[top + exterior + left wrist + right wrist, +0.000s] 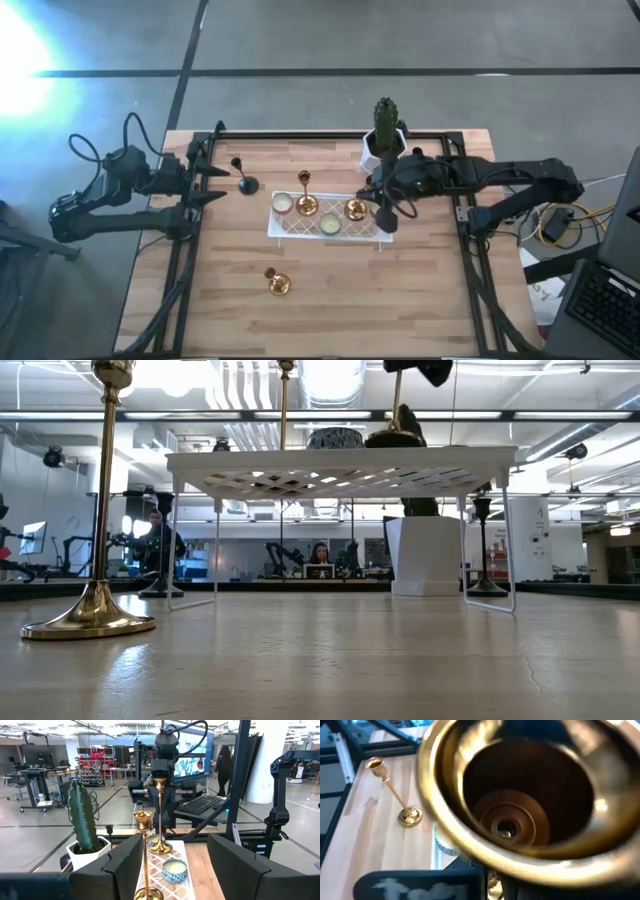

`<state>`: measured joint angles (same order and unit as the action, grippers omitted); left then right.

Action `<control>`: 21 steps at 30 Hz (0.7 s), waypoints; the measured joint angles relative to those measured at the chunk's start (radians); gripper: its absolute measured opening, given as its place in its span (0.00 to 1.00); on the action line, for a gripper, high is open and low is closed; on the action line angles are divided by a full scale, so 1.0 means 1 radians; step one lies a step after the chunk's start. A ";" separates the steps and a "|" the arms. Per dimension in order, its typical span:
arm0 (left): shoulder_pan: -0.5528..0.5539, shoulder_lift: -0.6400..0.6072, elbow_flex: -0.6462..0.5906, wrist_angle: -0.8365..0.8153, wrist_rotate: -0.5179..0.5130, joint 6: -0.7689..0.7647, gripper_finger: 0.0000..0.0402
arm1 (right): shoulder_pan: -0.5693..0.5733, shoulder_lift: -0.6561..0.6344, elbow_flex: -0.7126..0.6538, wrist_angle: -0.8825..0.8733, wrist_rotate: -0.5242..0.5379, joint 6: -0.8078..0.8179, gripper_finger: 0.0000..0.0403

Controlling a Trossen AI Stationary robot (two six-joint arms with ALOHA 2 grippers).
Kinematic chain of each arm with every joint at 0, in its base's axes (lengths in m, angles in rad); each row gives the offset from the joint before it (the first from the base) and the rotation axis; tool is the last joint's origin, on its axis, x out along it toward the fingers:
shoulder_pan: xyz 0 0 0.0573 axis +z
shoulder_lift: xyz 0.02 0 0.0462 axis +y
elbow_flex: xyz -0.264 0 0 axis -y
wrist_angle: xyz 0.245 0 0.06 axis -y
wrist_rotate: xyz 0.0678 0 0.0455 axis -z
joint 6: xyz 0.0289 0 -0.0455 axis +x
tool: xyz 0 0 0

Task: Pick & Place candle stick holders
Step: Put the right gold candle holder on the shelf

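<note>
Right hand [385,212] pinching gold holder [356,209] over the white rack [285,228].
Lower straight between the rack's candles, release only once the base seats flat; left hand [222,183] half spread, parked beside rack.

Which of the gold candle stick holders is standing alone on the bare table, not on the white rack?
The gold holder near the table's front edge. Of the other two gold holders, one stands on the white rack and one is held over it.
</note>
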<state>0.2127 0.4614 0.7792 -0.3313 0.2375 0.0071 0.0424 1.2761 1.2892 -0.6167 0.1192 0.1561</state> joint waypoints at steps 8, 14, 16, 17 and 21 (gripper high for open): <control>0.000 0.000 0.000 0.000 0.000 0.000 0.57 | -0.036 0.059 -0.001 -0.016 -0.025 -0.020 0.03; 0.000 0.000 0.000 0.000 0.000 0.000 0.57 | -0.055 0.062 -0.001 -0.025 -0.027 -0.029 0.03; 0.000 0.000 0.000 0.000 0.000 0.000 0.57 | -0.065 0.061 -0.001 -0.037 -0.023 -0.029 0.03; 0.000 0.000 0.000 0.000 0.000 0.000 0.57 | -0.065 0.061 -0.001 -0.039 -0.021 -0.029 0.03; 0.000 0.000 0.000 -0.002 0.000 0.000 0.57 | -0.075 0.063 -0.001 -0.046 -0.027 -0.028 0.03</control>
<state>0.2126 0.4610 0.7792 -0.3328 0.2375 0.0074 -0.0327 1.3393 1.2884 -0.6624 0.0919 0.1284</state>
